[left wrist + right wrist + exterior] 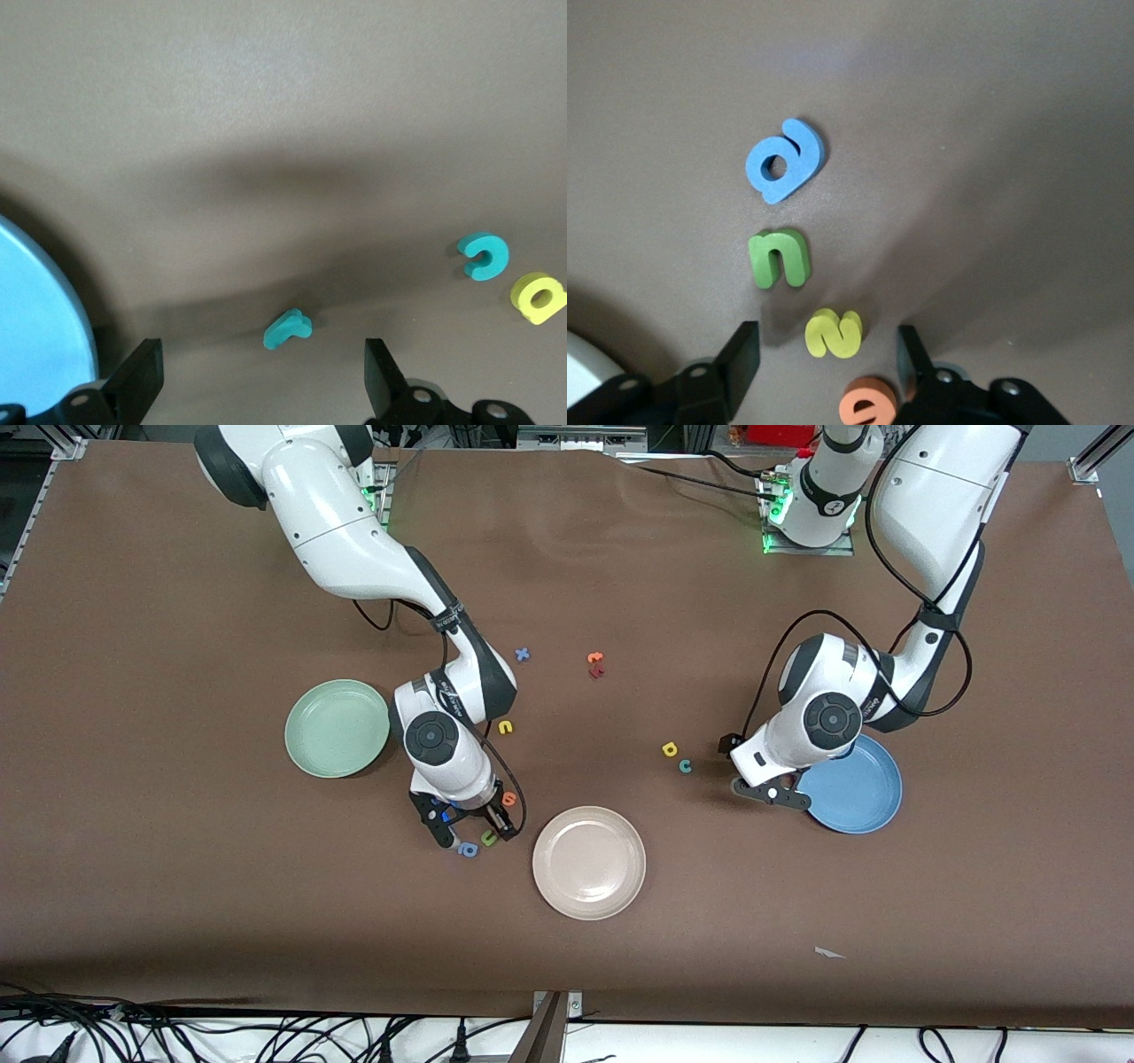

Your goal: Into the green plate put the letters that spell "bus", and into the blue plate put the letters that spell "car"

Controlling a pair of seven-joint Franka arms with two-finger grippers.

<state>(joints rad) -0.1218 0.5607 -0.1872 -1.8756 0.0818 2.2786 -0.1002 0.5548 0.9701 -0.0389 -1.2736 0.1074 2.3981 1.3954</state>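
My right gripper (pixel 827 347) (pixel 474 830) is low over the table, open, with the yellow "s" (pixel 834 333) lying between its fingers and gaps on both sides. The yellow "u" (pixel 506 727) lies farther from the front camera, beside the green plate (pixel 337 727). My left gripper (pixel 263 354) (pixel 769 791) stands open beside the blue plate (pixel 855 784) (pixel 35 336), over the thin teal "r" (pixel 287 329). The teal "c" (pixel 484 256) (pixel 685 765) and yellow "a" (pixel 538 297) (pixel 670 749) lie close by, toward the table's middle.
Beside the "s" lie a green "u" (pixel 779 258), a blue "a" (pixel 786 160) and an orange round letter (pixel 868 403). A cream-white plate (pixel 589 862) sits near the front camera. A blue "x" (pixel 523 654) and orange and red letters (pixel 595 664) lie nearer the bases.
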